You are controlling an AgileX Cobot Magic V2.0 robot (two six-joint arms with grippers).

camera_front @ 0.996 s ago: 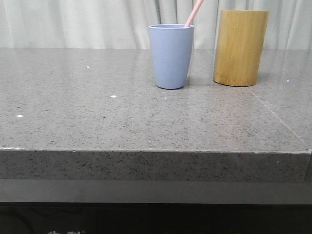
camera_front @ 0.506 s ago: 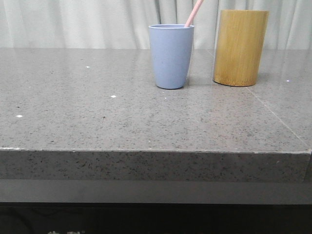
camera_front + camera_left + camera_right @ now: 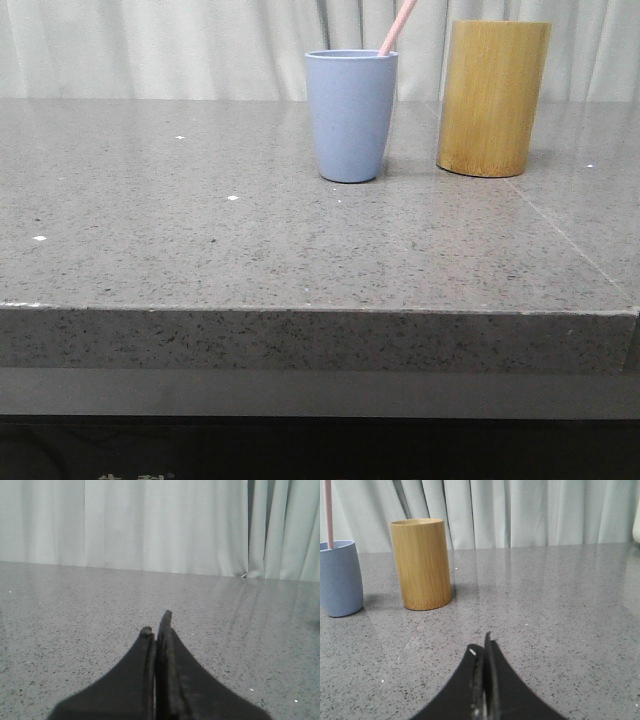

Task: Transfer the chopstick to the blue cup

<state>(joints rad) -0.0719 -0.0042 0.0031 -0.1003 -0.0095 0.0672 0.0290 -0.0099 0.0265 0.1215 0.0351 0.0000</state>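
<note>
The pale pink chopstick (image 3: 398,27) stands in the blue cup (image 3: 350,115), leaning right over its rim at the back middle of the table. From the right wrist the blue cup (image 3: 339,578) with the chopstick (image 3: 328,512) in it sits well off from my right gripper (image 3: 483,644), which is shut and holds nothing. My left gripper (image 3: 156,625) is shut too, empty, over bare table.
A taller yellow-brown bamboo cylinder (image 3: 493,97) stands just right of the blue cup, also seen as the bamboo cylinder (image 3: 421,564) from the right wrist. The grey speckled table (image 3: 250,250) ends at a front edge. White curtains hang behind.
</note>
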